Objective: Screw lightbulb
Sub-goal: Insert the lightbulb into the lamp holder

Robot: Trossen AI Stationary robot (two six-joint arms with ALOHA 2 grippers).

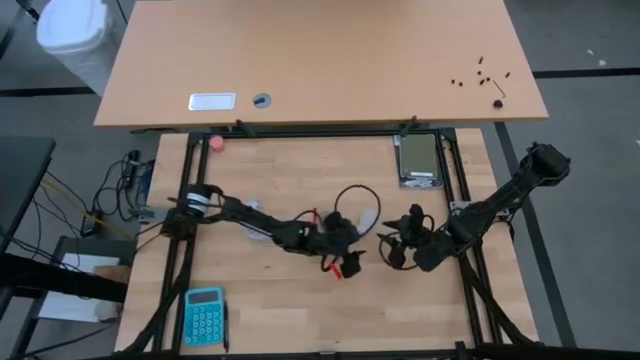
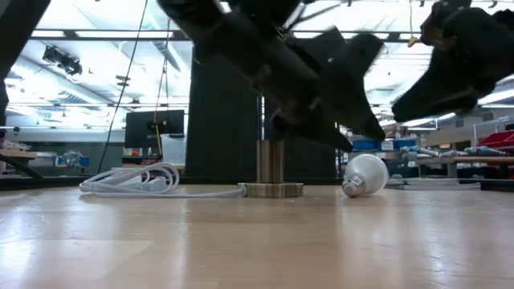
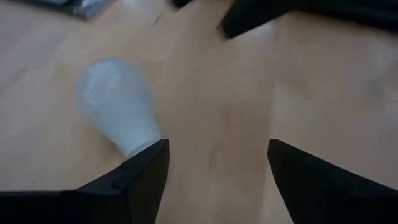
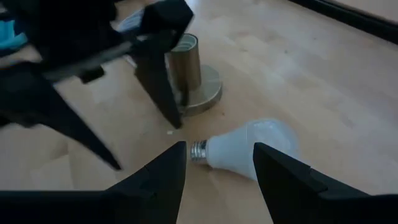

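Fingers of the left tool (image 1: 352, 236) stand apart, just left of the frosted white lightbulb (image 4: 245, 148) lying on its side on the wooden surface (image 1: 300, 310). Right of it, the right tool (image 4: 217, 163) hovers above the table, fingers apart, unclamped.

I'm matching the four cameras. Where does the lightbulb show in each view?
High view: lightbulb, hard to make out, between the two grippers.
Low view: lying on the table right of the socket.
Left wrist view: centre left.
Right wrist view: lower centre.
Shared landmark: the socket.
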